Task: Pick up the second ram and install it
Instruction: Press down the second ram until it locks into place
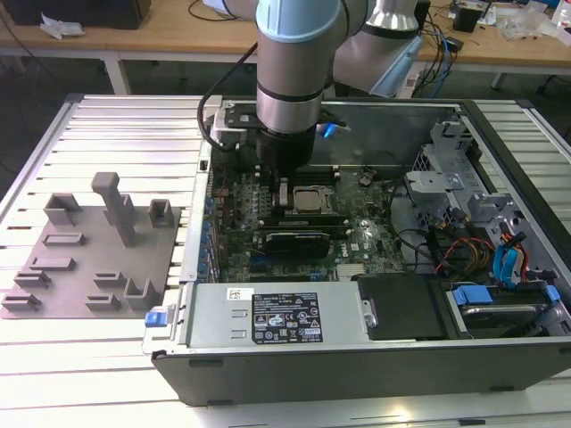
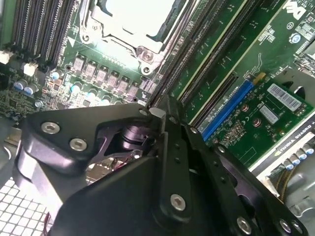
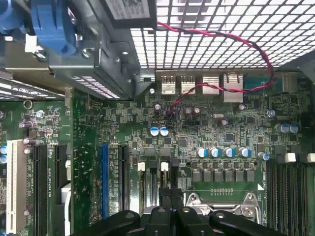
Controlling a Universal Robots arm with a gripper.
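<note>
Black gripper [image 2: 160,115] low over the green motherboard [image 1: 357,236] beside its silver processor socket [image 1: 308,198], jaw state impossible to tell; red twisted wire [image 3: 216,35] nearby in first wrist view.

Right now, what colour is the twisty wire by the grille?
Red and black wire, best in the first wrist view.

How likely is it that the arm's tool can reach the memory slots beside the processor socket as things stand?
Probably yes: the tool hangs low inside the open case, right beside the memory slots by the processor socket, and nothing visible lies across them.
</note>
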